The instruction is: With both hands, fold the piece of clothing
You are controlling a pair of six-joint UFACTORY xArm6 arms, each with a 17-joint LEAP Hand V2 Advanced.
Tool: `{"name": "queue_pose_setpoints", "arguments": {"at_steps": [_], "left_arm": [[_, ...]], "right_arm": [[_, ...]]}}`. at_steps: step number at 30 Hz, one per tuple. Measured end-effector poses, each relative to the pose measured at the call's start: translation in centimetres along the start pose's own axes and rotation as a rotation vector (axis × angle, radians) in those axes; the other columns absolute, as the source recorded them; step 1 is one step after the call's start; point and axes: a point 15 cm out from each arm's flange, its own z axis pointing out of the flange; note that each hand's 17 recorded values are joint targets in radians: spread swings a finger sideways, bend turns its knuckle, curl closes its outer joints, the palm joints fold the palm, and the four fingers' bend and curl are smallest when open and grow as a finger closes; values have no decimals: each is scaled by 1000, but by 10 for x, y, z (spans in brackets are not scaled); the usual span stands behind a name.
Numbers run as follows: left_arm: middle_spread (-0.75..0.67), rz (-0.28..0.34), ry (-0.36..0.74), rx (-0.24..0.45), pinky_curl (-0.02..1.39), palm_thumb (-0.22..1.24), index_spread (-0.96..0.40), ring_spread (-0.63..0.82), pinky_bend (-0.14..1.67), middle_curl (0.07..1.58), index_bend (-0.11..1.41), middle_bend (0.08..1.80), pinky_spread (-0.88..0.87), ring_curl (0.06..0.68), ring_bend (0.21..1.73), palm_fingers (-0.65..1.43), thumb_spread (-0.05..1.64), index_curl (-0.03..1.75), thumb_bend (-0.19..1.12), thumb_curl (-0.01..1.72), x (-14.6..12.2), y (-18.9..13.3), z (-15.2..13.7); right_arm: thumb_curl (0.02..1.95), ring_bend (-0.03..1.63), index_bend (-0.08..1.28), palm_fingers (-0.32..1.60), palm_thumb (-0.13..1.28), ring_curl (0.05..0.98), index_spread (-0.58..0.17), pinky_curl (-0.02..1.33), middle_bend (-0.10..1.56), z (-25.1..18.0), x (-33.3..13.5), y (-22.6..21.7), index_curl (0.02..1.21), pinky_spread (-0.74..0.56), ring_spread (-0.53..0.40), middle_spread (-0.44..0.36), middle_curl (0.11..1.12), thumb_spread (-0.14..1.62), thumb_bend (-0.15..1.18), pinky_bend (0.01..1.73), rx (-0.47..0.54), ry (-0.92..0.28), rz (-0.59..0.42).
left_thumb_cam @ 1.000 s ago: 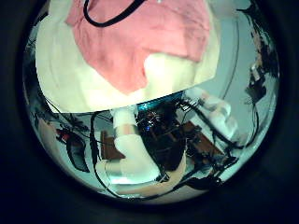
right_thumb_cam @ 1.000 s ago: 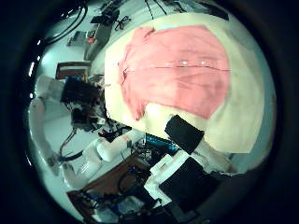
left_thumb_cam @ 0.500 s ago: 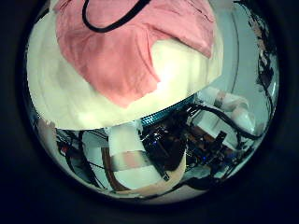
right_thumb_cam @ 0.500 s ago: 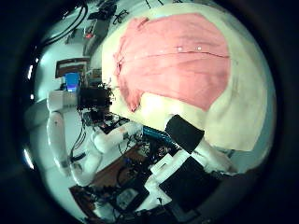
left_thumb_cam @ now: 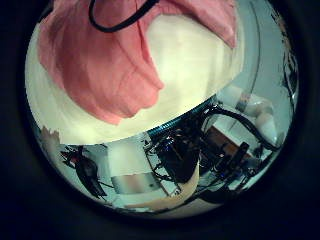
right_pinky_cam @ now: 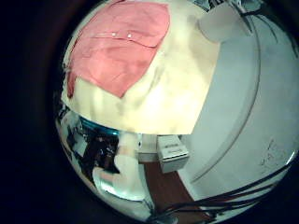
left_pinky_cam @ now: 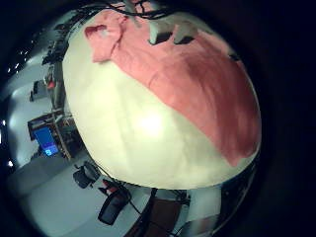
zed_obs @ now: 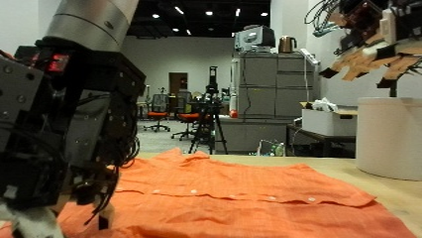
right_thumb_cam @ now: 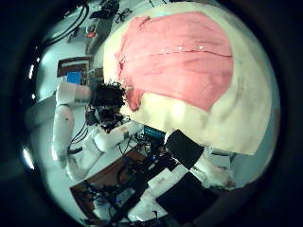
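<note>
The shirt (zed_obs: 251, 198) fills more of my left thumb side palm view than a second ago, so the left robot hand (zed_obs: 66, 149) is coming down on it. That puts me at the approach: nothing is gripped and no fold is begun. The shirt lies spread flat on the table (zed_obs: 406, 203). The left robot hand hangs just above the shirt's near edge, fingers relaxed and empty. The right robot hand (zed_obs: 369, 45) hovers high off to the right of the shirt, by the white bin, fingers loosely spread, holding nothing.
</note>
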Motion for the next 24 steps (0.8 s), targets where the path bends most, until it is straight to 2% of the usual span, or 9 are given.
{"name": "queue_pose_setpoints", "arguments": {"at_steps": [6, 9, 11, 13, 14, 15, 16, 19, 24], "left_arm": [[335, -13, -31, 13, 313, 35, 8, 530, 277, 244, 144, 218, 465, 211, 481, 51, 824, 334, -26, 297, -4, -7, 9], [188, -25, -43, 24, 310, 62, 23, 413, 270, 286, 141, 313, 381, 219, 512, 202, 822, 317, -26, 303, -4, -9, 12], [86, -34, -45, 39, 300, 93, 30, 279, 260, 317, 152, 439, 274, 216, 537, 389, 822, 310, -22, 309, -4, -13, 12], [-77, -44, -46, 57, 323, 189, -43, 31, 406, 384, 150, 645, 8, 230, 623, 801, 846, 302, 5, 320, -5, -18, 11], [-112, -49, -43, 61, 320, 214, -64, -26, 420, 392, 161, 677, -51, 236, 652, 880, 860, 304, 11, 323, -5, -21, 9], [-171, -55, -36, 60, 335, 299, -108, -128, 486, 412, 171, 733, -161, 248, 701, 1037, 901, 307, 46, 332, -5, -22, 7], [-236, -64, -24, 59, 368, 399, -167, -247, 553, 463, 205, 790, -303, 302, 809, 1165, 942, 331, 79, 344, -3, -24, 5], [-323, -82, -1, 37, 443, 513, -270, -377, 726, 543, 284, 854, -487, 388, 972, 1226, 1000, 389, 95, 353, -2, -21, -2], [-402, -92, 7, 47, 528, 619, -401, -443, 959, 621, 432, 955, -602, 467, 1132, 1270, 1038, 491, 83, 381, -9, -16, -19]], "right_arm": [[310, 224, 191, 114, 574, 248, -234, 300, 186, 13, 6, 9, 360, 284, 172, 225, 259, 1125, -21, 203, -26, -12, 12], [310, 217, 184, 117, 574, 248, -240, 302, 182, 14, 6, 10, 358, 284, 173, 216, 262, 1125, -21, 196, -26, -11, 7], [307, 223, 178, 123, 570, 251, -243, 304, 181, 18, 6, 13, 355, 284, 168, 211, 264, 1128, -21, 196, -34, -15, 5], [308, 233, 181, 121, 573, 255, -244, 306, 172, 23, 6, 15, 353, 279, 165, 209, 262, 1127, -20, 197, -45, -19, 7], [309, 233, 178, 115, 573, 255, -241, 309, 170, 25, 7, 15, 351, 279, 164, 206, 261, 1127, -20, 205, -49, -19, 9], [309, 234, 177, 114, 573, 257, -240, 312, 171, 28, 7, 15, 349, 280, 163, 207, 261, 1126, -20, 211, -51, -21, 10], [309, 238, 178, 113, 574, 258, -239, 313, 169, 31, 8, 16, 348, 279, 162, 206, 258, 1126, -20, 212, -55, -19, 11], [309, 197, 188, 91, 574, 252, -234, 321, 180, 49, 7, 23, 349, 279, 166, 203, 261, 1126, -21, 231, -97, -33, 16], [308, 229, 156, 144, 577, 252, -238, 317, 209, 66, 5, 33, 330, 270, 169, 150, 277, 1126, -20, 218, -134, -42, 20]]}}
